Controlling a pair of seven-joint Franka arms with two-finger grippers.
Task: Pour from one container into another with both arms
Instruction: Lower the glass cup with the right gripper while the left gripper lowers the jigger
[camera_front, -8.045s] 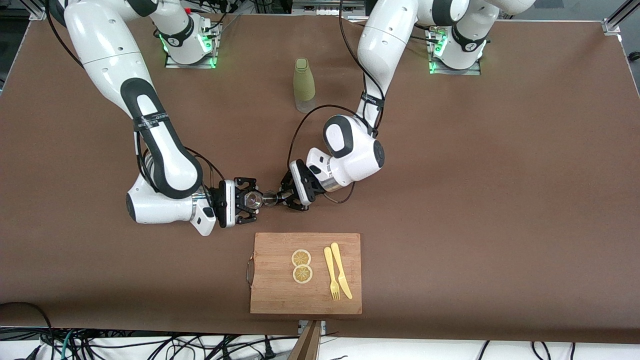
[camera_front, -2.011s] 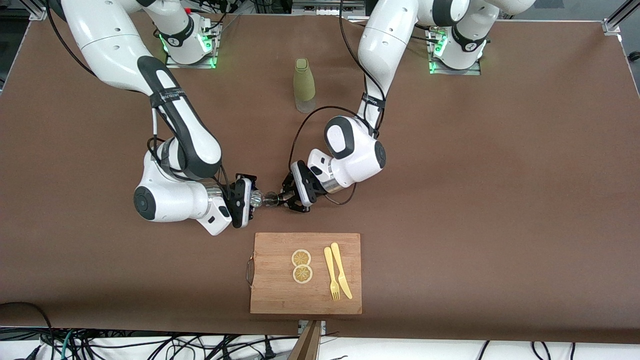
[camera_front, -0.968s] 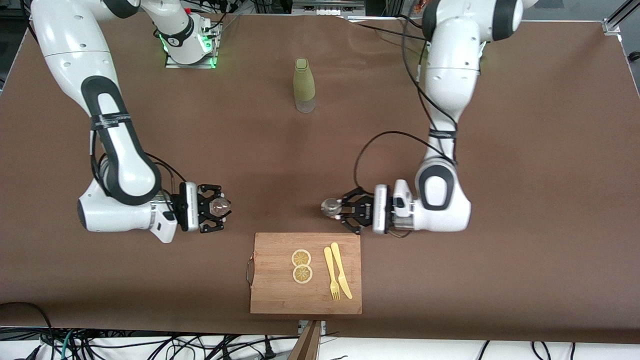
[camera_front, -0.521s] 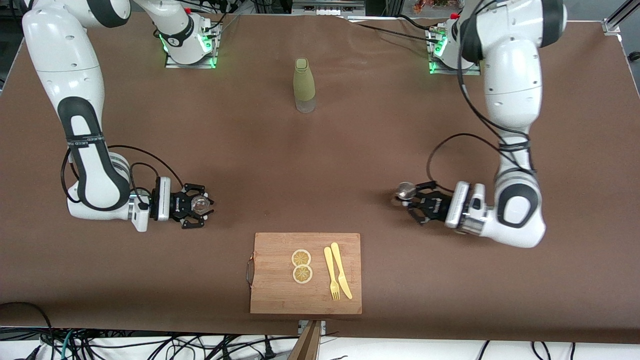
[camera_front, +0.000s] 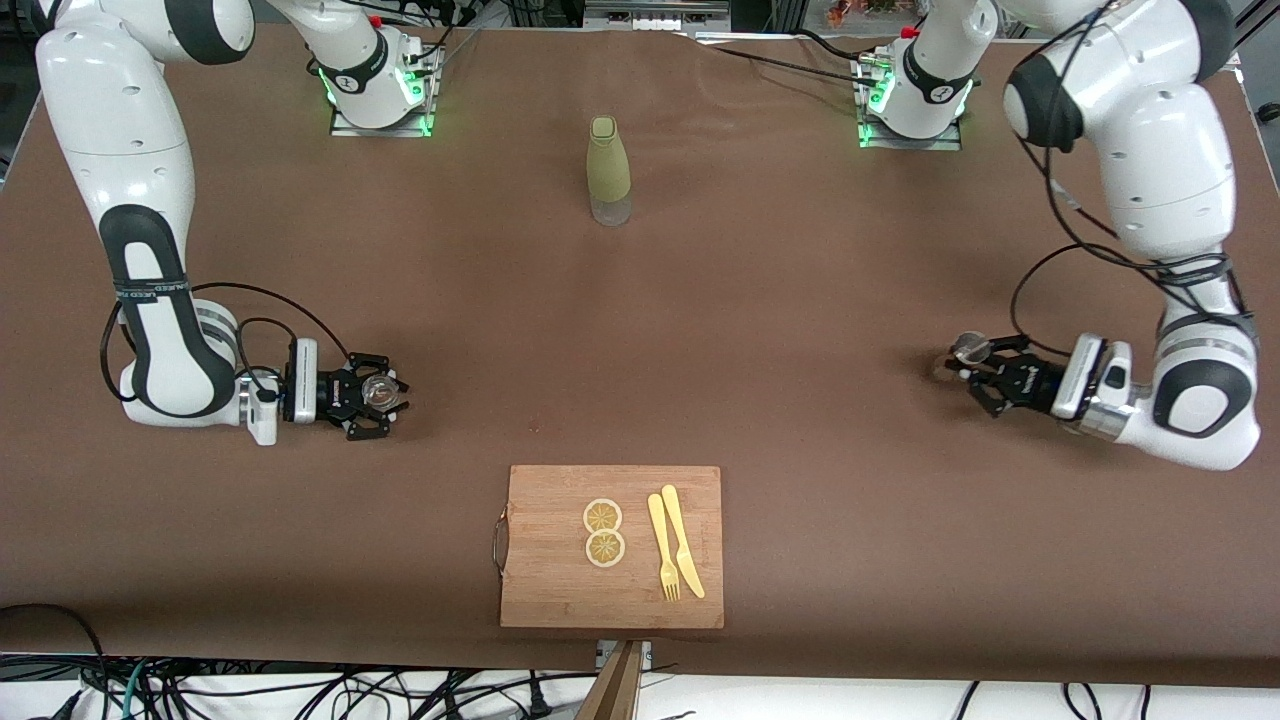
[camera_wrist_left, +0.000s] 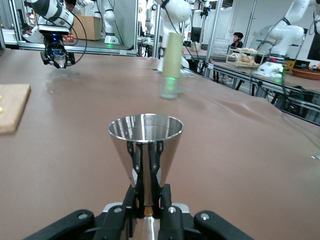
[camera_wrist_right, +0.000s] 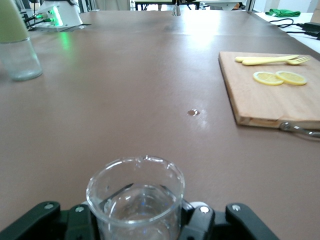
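Gripping the glass cup (camera_front: 377, 389), the right gripper (camera_front: 368, 396) sits low over the table (camera_front: 760, 330) twd the right arm's end, cup upright. Left gripper (camera_front: 985, 372) is clamped on the jigger (camera_front: 968, 347) at its waist, upright, over the left arm's end. 2 arms well apart.

You can see a big counter (camera_front: 800, 300) with a brown cover on top. Its corners have silver metal bars (camera_front: 1235, 35). Along the edge nearest the front camera, lots of black cables (camera_front: 300, 690) lie in a messy pile on a light floor. In the left wrist view you can see more of the room: other tables (camera_wrist_left: 250, 67), tall metal frames (camera_wrist_left: 252, 22), a cardboard box (camera_wrist_left: 87, 27), and a person (camera_wrist_left: 236, 40) sitting well away. The room is bright.
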